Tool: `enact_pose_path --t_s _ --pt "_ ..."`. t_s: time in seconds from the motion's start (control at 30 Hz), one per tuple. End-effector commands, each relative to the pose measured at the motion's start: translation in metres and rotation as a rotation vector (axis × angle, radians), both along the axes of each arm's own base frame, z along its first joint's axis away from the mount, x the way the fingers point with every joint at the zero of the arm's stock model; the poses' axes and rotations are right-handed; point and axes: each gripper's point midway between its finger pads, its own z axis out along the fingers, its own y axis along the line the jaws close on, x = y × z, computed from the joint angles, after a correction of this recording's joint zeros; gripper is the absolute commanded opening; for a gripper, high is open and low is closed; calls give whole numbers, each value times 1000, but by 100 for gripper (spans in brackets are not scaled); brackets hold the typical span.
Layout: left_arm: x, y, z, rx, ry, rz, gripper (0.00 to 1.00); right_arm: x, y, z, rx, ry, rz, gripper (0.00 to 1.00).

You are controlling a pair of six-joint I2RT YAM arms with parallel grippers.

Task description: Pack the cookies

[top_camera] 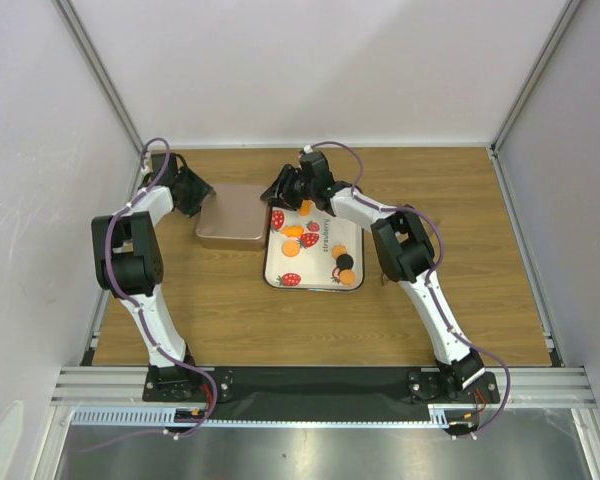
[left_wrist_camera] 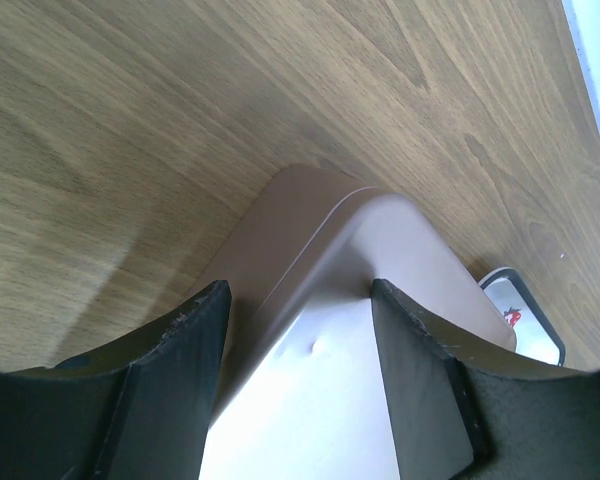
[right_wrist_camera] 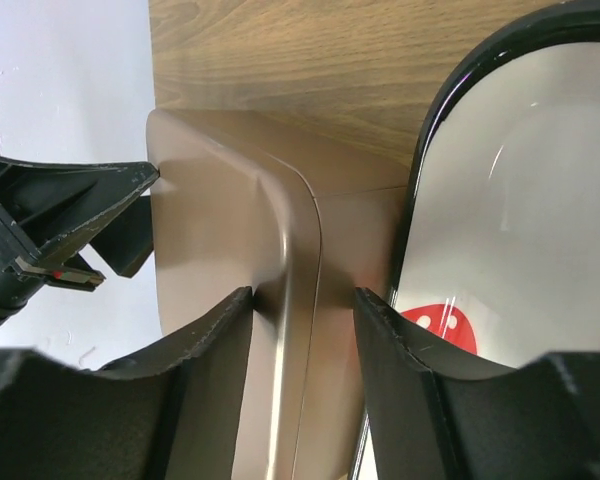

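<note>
The cookies are small flat discs, orange (top_camera: 291, 249) and black (top_camera: 339, 251), lying on a white tray (top_camera: 271, 268) printed with strawberries. To the tray's left stands a brown box (top_camera: 230, 215). At the box's left end is my left gripper (top_camera: 202, 195), its fingers either side of the box's corner (left_wrist_camera: 380, 240) and shut on it (left_wrist_camera: 300, 290). My right gripper (top_camera: 272, 195) is at the box's right edge. In the right wrist view its fingers straddle the box's rim (right_wrist_camera: 230, 190), and both pads look to touch it (right_wrist_camera: 302, 295).
The tray's black-rimmed edge (right_wrist_camera: 520, 200) lies right beside the box, and one corner of it shows in the left wrist view (left_wrist_camera: 525, 310). White walls close in the wooden table (top_camera: 460, 260) at the back and on both sides.
</note>
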Motion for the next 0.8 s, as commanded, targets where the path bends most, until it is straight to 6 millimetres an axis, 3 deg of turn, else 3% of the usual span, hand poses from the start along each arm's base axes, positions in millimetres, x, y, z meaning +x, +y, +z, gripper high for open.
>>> enact_pose_path --t_s 0.0,0.37,0.47,0.63,0.77 --pt "-5 -3 -11 34 44 -28 64 0 2 -16 -38 34 -17 49" --pt "-11 -4 -18 29 56 -25 64 -12 0 -35 -73 80 -4 39" --pt "-15 -5 -24 29 61 -20 65 -13 1 -30 -68 67 1 38" --pt "-13 -5 -17 28 27 -24 67 -13 3 -14 -40 27 24 45" --pt "-8 -2 -1 53 -8 -29 72 -11 5 2 -17 -11 42 58"
